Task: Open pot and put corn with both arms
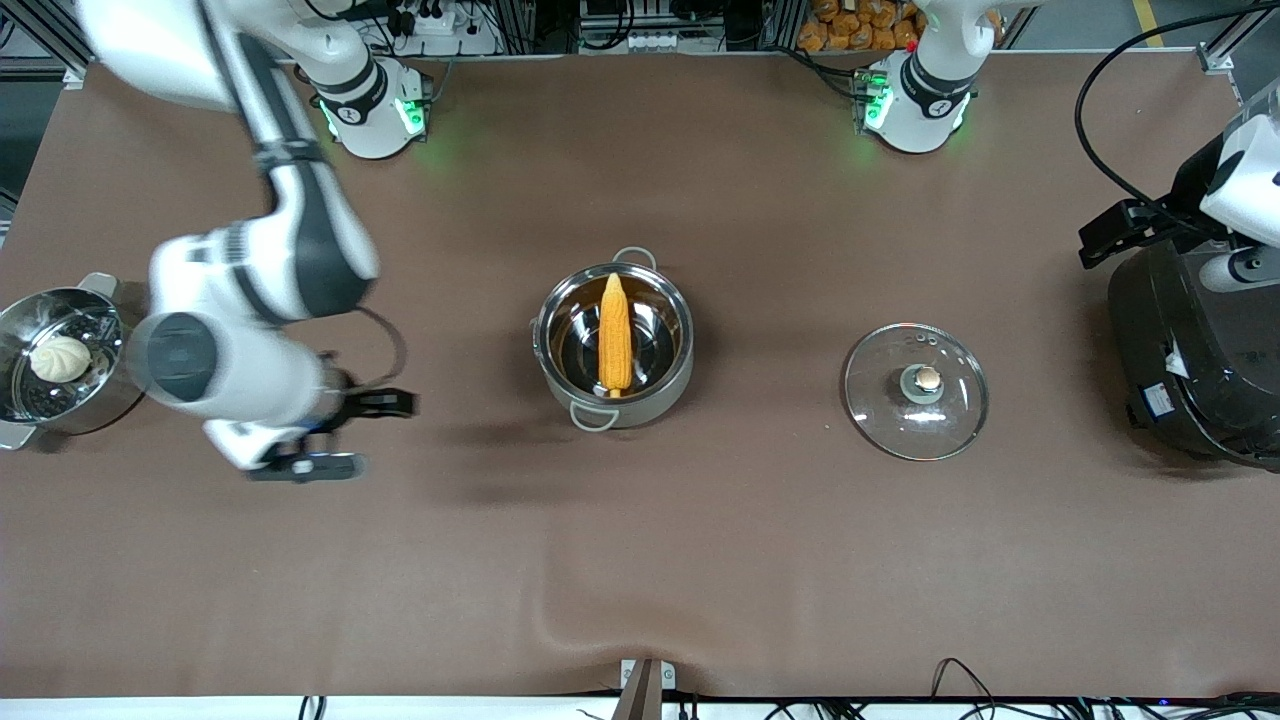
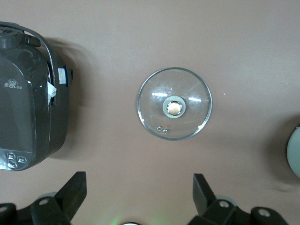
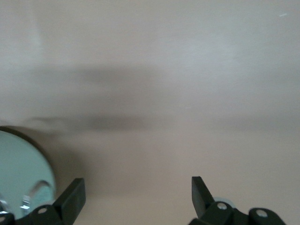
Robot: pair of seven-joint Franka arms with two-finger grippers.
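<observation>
The steel pot (image 1: 660,392) stands uncovered at the table's middle. The yellow-orange corn (image 1: 615,333) lies inside it, with its tapered end pointing toward the arms' bases. The glass lid (image 1: 916,391) lies flat on the table beside the pot, toward the left arm's end, and it also shows in the left wrist view (image 2: 154,105). My right gripper (image 1: 386,435) is open and empty over bare table between the steamer and the pot; in the right wrist view (image 3: 136,185) only table lies between its fingers. My left gripper (image 2: 139,180) is open and empty, high above the table near the lid and the cooker.
A perforated steel steamer (image 1: 25,390) with a white bun (image 1: 60,357) stands at the right arm's end. A big black electric cooker (image 1: 1195,350) stands at the left arm's end, with the left arm's wrist (image 1: 1240,180) over it.
</observation>
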